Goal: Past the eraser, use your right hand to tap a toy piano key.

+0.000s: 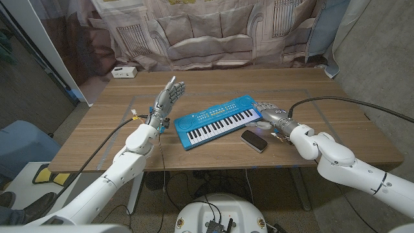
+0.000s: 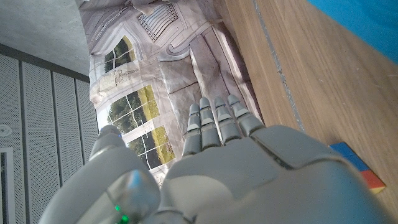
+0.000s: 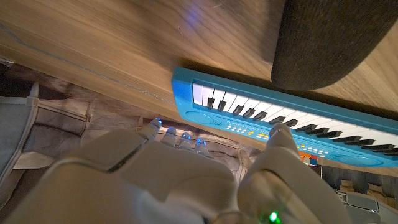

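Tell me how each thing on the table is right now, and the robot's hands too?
Toy piano: lies flat, keys up, at a slant.
Eraser: dark, lies flat in front of the piano, untouched.
Right hand: at the piano's right end, holding nothing.
Left hand: raised, fingers straight, holding nothing.
White box: sits at the table's far edge.

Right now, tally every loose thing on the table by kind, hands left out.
Toy piano: 1
Black eraser: 1
Small coloured block: 1
White box at the far edge: 1
Total: 4
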